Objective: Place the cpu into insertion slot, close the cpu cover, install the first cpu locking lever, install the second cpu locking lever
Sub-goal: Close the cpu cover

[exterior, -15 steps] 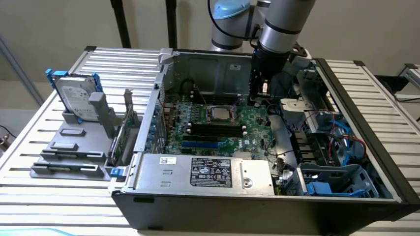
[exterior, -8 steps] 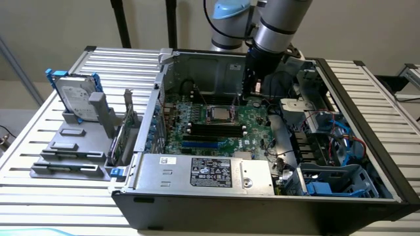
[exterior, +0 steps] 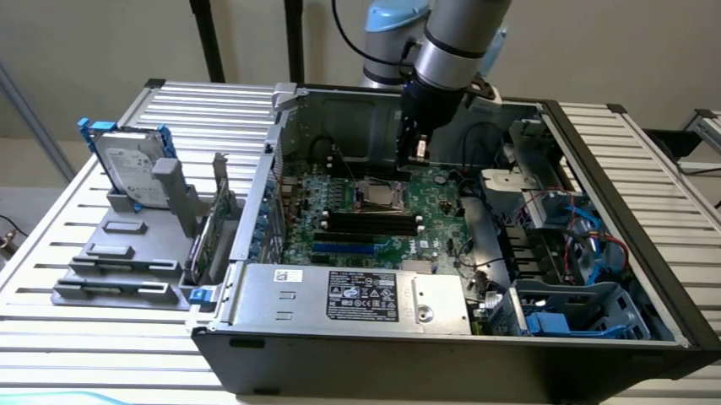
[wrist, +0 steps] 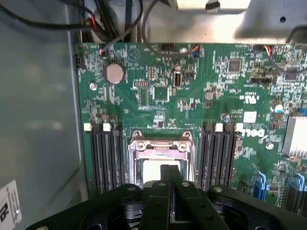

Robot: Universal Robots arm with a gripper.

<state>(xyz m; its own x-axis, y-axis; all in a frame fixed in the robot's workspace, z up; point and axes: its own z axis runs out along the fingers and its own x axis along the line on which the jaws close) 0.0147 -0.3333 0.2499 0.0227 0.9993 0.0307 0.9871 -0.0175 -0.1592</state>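
The gripper [exterior: 417, 156] is held over the green board [exterior: 440, 211], fingers pressed together, nothing pinched. The cpu [wrist: 157, 168] is seen in the window of the cpu cover [wrist: 160, 143], at seven o'clock from the gripper in the exterior view.

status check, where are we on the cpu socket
gripper over cpu cover, jaws shut, nothing seen held. cpu shows in its window. memory sticks either side, nothing in the way.

Arm [exterior: 451, 42] angled steeply downward, end effector [exterior: 418, 157] fingers together.

ext high, wrist close overhead, share mobo [exterior: 440, 207]
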